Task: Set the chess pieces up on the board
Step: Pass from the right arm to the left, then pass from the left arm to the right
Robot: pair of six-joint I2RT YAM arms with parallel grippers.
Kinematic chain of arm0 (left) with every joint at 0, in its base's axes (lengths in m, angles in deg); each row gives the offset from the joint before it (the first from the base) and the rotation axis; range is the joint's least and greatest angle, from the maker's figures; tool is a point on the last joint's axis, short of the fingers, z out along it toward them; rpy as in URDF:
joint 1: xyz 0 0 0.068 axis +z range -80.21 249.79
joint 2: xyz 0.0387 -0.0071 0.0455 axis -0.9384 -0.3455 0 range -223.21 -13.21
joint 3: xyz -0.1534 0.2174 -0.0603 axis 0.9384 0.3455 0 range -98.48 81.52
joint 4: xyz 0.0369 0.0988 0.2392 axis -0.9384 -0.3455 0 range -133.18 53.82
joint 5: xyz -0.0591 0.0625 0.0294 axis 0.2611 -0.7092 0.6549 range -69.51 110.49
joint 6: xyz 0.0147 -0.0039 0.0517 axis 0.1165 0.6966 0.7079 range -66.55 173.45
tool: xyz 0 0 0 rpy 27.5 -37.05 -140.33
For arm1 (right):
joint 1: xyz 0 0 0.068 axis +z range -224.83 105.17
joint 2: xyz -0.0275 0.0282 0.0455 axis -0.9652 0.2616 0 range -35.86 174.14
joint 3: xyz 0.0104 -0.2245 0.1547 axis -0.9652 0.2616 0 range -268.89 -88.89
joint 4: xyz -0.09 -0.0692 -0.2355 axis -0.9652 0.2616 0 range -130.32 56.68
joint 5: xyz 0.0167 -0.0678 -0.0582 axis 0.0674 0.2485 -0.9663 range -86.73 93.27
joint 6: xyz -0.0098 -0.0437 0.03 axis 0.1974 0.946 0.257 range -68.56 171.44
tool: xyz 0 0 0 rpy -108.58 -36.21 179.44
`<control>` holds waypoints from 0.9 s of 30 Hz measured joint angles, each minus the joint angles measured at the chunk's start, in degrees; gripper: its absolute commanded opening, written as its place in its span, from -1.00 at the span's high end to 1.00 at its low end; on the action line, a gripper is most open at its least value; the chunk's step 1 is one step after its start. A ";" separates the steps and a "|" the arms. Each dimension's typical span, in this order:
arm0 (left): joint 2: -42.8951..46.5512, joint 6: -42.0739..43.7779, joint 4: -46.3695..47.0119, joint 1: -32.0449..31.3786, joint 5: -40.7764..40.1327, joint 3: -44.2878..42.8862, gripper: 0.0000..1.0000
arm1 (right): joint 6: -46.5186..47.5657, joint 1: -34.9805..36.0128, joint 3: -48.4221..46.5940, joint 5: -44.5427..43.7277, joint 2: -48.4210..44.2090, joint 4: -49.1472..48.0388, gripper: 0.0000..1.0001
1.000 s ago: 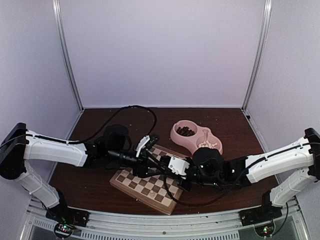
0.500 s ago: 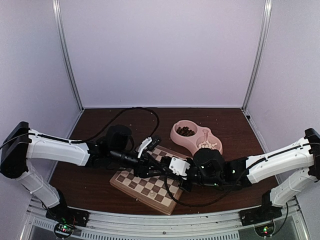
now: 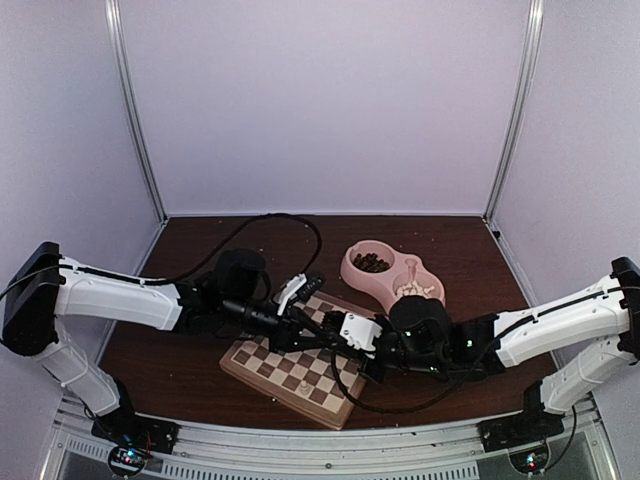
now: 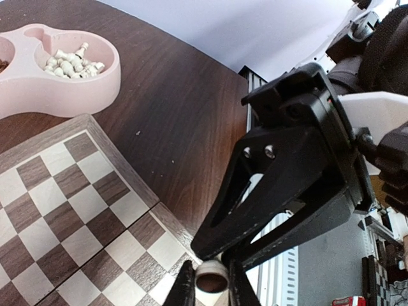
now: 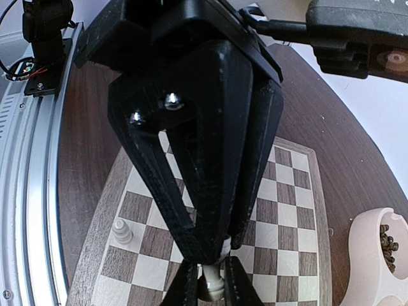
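The board [image 3: 268,366] lies at the front middle of the table. One cream pawn [image 3: 303,383] stands on it near the front edge, and it also shows in the right wrist view [image 5: 122,231]. My left gripper [image 3: 318,335] and right gripper [image 3: 337,338] meet tip to tip just above the board's right half. A single cream chess piece [image 4: 211,278] sits between the left fingers, base end toward that camera. The same piece [image 5: 212,280] sits between the right fingers. Both grippers look shut on it. More cream pieces [image 4: 70,62] lie in the pink bowl.
The pink double bowl [image 3: 395,275] stands behind and right of the board; its left compartment holds dark brown pieces [image 3: 371,263], its right one cream pieces. A black cable loops over the table behind the left arm. The metal frame rail runs along the front edge.
The left arm has crept a little to the right, closing up on the right gripper. The right arm has barely moved.
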 measured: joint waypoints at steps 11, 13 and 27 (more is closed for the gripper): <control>0.13 0.13 -0.33 -0.02 0.22 -0.09 0.88 | -0.13 0.00 0.26 -0.33 0.00 -0.63 0.33; 0.59 0.17 -0.28 -0.02 0.24 -0.07 0.88 | -0.33 0.00 0.33 -0.35 -0.02 -1.09 0.24; 6.93 -0.52 6.80 -0.02 4.07 4.28 0.85 | -5.97 -1.99 5.55 12.33 -8.63 -6.38 -0.02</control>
